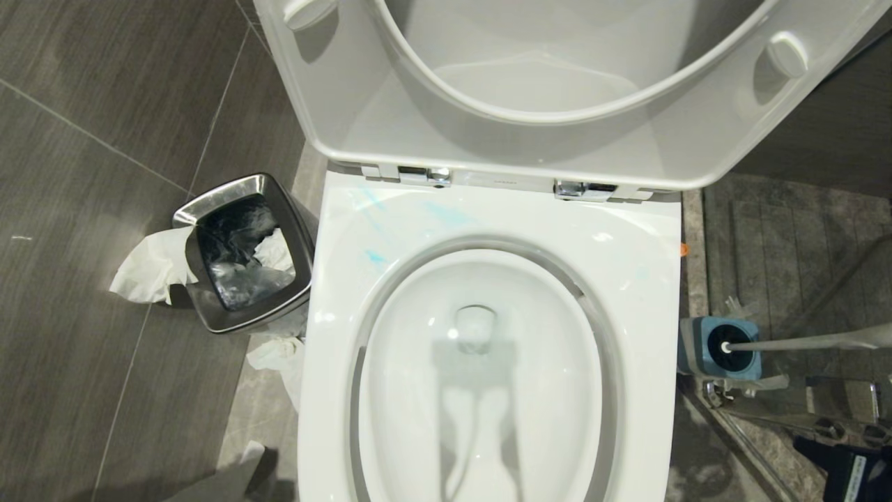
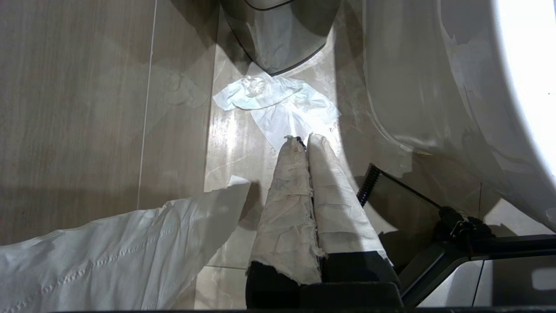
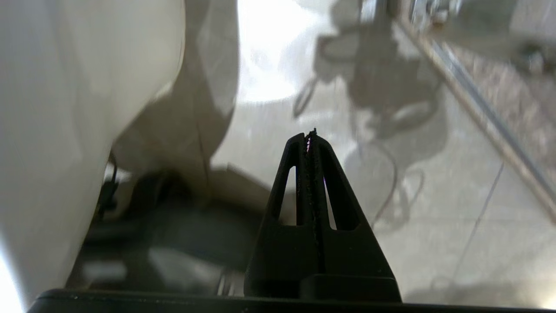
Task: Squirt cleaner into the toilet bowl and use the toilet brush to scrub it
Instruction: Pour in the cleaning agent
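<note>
My left gripper (image 2: pixel 302 140) hangs low beside the toilet, its two fingers pressed together and empty; both are wrapped in wrinkled, greyish-white cloth tape. Just past their tips a crumpled white tissue (image 2: pixel 278 102) lies on the glossy beige floor tile, and a larger sheet of white paper (image 2: pixel 121 248) sprawls beside my wrist. My right gripper (image 3: pixel 311 138) is also closed on nothing: two slim black plastic fingers, each with a slotted cut-out, meeting along a ridged seam. It points at bare polished floor, with the toilet's smooth white ceramic flank close on one side.

From my head camera, the toilet bowl (image 1: pixel 481 390) sits directly below me, oval, glossy and white, its seat and lid (image 1: pixel 529 84) raised. Faint blue streaks (image 1: pixel 376 230) mark the rim at the back on my left. The toilet brush (image 1: pixel 801 341) stands to my right of the bowl, its slim white handle leaning out of a square blue-grey holder (image 1: pixel 721 348), apart from both grippers. A steel waste bin (image 1: pixel 244 251) with tissue spilling over its edge stands on my left.
</note>
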### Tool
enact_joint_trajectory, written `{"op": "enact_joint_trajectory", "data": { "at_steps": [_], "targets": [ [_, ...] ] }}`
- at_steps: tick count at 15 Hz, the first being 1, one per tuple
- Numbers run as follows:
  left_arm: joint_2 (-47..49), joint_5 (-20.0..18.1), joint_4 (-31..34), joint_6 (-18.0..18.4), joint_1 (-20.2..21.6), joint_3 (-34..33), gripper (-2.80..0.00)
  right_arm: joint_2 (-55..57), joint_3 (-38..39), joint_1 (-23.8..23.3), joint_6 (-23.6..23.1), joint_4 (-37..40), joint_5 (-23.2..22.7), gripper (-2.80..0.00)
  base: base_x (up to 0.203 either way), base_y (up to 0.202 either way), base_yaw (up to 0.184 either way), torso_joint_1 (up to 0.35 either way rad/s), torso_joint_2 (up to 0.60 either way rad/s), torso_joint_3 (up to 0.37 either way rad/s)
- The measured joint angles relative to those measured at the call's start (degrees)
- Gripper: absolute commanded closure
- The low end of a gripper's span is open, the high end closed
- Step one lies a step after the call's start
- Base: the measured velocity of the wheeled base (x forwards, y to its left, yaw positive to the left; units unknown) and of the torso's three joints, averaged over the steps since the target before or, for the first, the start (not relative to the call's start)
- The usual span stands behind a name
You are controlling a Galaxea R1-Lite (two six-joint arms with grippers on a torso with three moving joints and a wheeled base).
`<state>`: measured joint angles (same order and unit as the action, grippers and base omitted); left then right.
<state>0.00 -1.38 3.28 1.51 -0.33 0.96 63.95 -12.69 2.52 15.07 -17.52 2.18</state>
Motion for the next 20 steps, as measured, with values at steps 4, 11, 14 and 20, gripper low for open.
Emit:
{"op": "enact_joint_trajectory", "data": {
  "at_steps": [4, 11, 14, 20],
  "targets": [
    [0.0, -0.02, 0.0, -0.05, -0.02, 0.0, 0.0, 17.41, 2.41, -0.07, -0.01, -21.09, 1.93, 0.0, 0.0, 0.0, 0.0, 0.0, 0.0, 0.0],
    [0.0, -0.02, 0.02, -0.01, -0.02, 0.0, 0.0, 49.17, 4.79, -0.05, -8.0, -63.24, 2.58, 0.0, 0.0, 0.0, 0.0, 0.0, 0.0, 0.0],
    [0.0, -0.01, 0.02, -0.03, -0.02, 0.0, 0.0, 52.61, 3.2, 0.0, -10.06, -69.47, 2.88, 0.0, 0.0, 0.0, 0.0, 0.0, 0.0, 0.0],
    [0.0, 0.0, 0.02, -0.03, -0.02, 0.0, 0.0, 56.76, -5.67, -1.39, -11.37, -69.6, 7.8, 0.0, 0.0, 0.0, 0.0, 0.0, 0.0, 0.0]
  ]
}}
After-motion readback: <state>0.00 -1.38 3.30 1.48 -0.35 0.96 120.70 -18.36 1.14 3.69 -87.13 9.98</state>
